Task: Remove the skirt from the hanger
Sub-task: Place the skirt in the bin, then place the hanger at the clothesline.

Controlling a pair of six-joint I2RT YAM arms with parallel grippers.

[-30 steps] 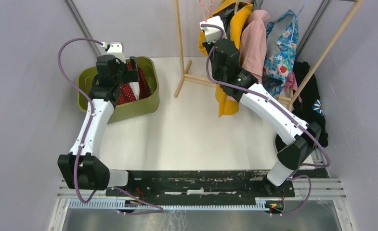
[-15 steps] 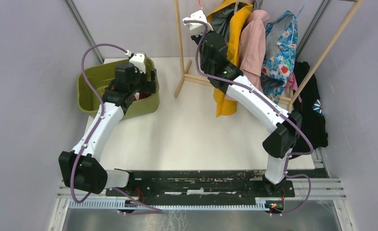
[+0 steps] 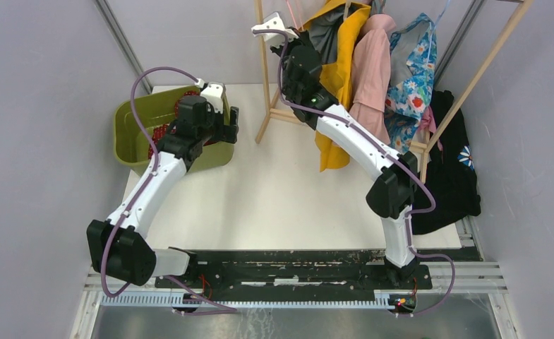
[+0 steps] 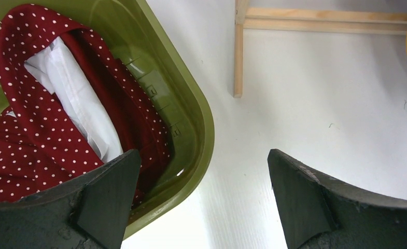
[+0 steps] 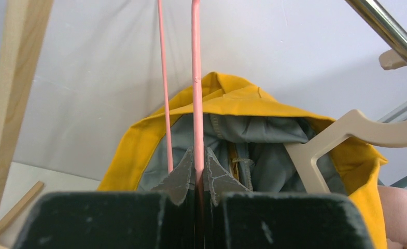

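The skirt, dark red with white dots and a white lining, lies crumpled in the green tub. My left fingers stand wide open, empty, over its rim; my right fingers pinch the pink hanger.

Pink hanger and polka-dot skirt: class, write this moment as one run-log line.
red polka-dot skirt: in green tub | left hand: open, over tub rim | right hand: shut on pink hanger
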